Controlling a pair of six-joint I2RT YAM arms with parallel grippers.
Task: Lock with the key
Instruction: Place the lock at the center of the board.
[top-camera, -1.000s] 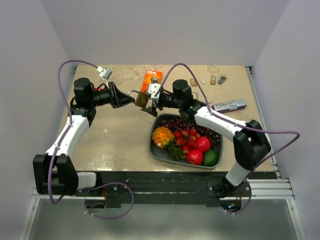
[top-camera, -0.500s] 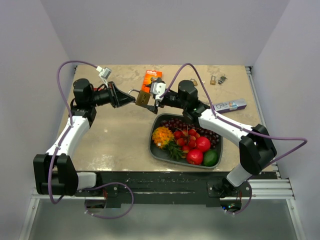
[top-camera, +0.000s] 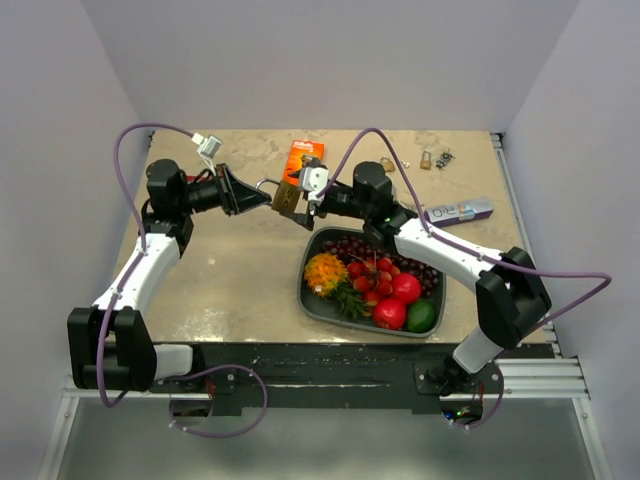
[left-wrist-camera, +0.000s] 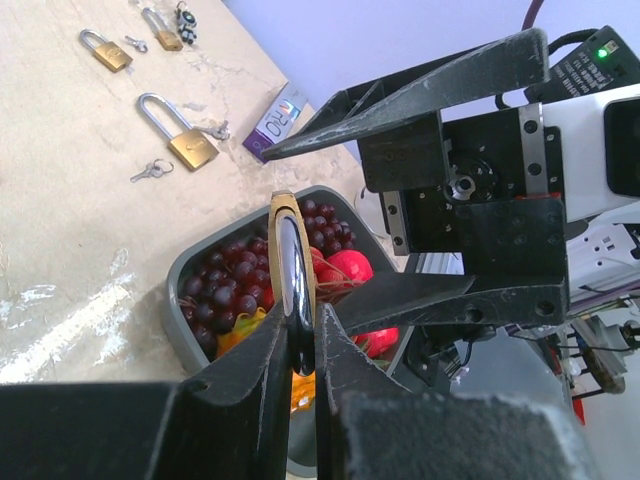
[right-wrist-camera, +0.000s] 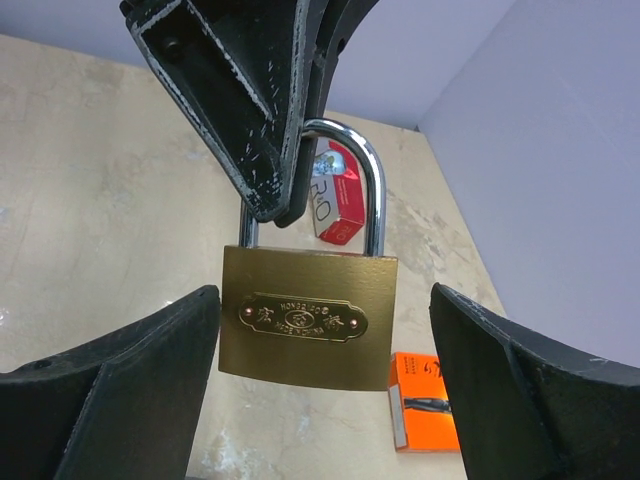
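The right arm has risen slightly over the past second, while the left arm and its load have kept their place above the middle of the table (top-camera: 230, 270).

The left gripper (top-camera: 266, 198) is pinched tight on the steel loop of a brass padlock (top-camera: 285, 198) and holds it in the air. From the left wrist, the left gripper (left-wrist-camera: 300, 340) shows both fingers pressed against the loop, with the padlock (left-wrist-camera: 284, 250) seen edge-on. From the right wrist, the padlock (right-wrist-camera: 308, 315) hangs face-on from the left gripper (right-wrist-camera: 290, 200), its loop seated in the body on both sides.

The right gripper (top-camera: 298, 202) faces it with its fingers spread wide. In its own camera the right gripper (right-wrist-camera: 320, 295) has one finger on either side of the brass body, with a gap only on the right side.

A gray tray (top-camera: 310, 298) of fruit sits just beside and below the meeting point. Farther back lie an orange packet (top-camera: 302, 158), a small box (top-camera: 460, 211) and spare padlocks (top-camera: 427, 159). A small key (left-wrist-camera: 150, 172) lies on the table near a long-looped padlock (left-wrist-camera: 180, 130).
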